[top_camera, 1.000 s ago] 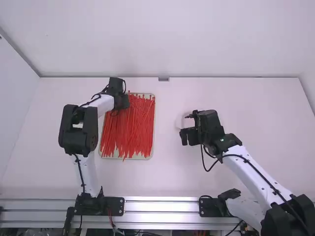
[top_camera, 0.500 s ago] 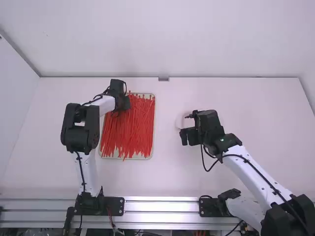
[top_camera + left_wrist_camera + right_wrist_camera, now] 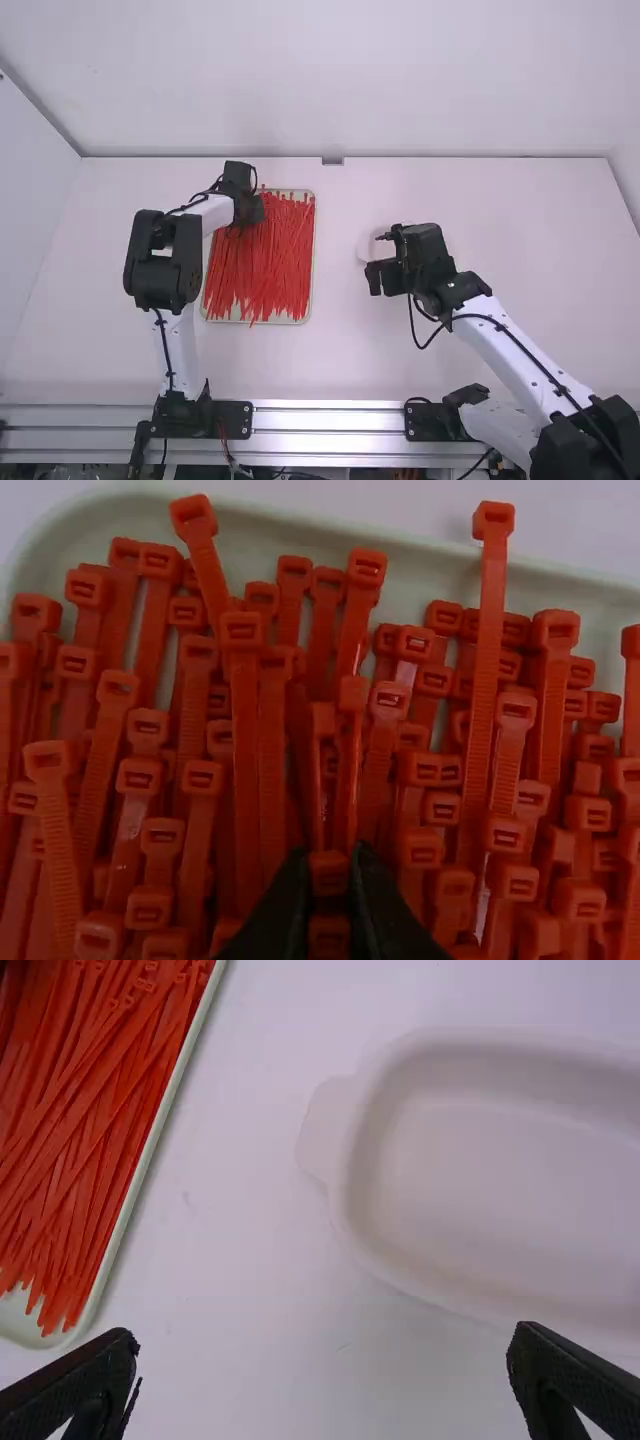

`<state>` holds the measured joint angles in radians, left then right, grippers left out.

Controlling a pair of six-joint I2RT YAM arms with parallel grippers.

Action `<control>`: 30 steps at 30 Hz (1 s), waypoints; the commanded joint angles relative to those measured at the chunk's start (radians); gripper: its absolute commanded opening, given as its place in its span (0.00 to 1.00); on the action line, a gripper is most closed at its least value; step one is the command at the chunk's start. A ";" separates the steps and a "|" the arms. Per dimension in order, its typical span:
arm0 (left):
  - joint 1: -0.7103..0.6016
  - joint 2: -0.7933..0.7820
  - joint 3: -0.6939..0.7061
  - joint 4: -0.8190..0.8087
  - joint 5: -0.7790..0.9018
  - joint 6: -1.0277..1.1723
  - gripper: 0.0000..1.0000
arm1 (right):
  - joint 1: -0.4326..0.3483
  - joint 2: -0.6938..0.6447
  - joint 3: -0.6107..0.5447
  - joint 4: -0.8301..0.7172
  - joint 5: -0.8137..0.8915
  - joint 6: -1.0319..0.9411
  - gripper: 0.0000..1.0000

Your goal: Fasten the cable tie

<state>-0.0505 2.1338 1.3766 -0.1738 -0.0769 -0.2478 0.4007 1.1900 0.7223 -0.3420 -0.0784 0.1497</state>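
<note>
I'm pinching one ridged red cable tie point(image 3: 328, 872) (square-headed) in my left end effector point(image 3: 328, 858), within the heap point(image 3: 250, 730) on the pale tray point(image 3: 420, 565); my right end effector point(image 3: 384, 272) is gaping open. Since half a second ago, nothing is shifting.

the tray point(image 3: 312, 250) is packed rim to rim with cable ties point(image 3: 262, 265), and the left gripper point(image 3: 330, 880), clamped on one, blocks the tray's far left corner. right of the tray runs a strip of bare table point(image 3: 335, 295), bounded by a white dish point(image 3: 500, 1180), with the wide-open right gripper point(image 3: 385, 275) hanging over it.
</note>
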 commanded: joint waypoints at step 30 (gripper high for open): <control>0.011 -0.138 0.018 -0.080 -0.011 -0.009 0.05 | -0.003 -0.012 0.030 -0.003 0.005 0.000 0.99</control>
<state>-0.0486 2.0239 1.3766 -0.2501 -0.0834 -0.2474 0.4011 1.1900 0.7223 -0.3416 -0.0753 0.1501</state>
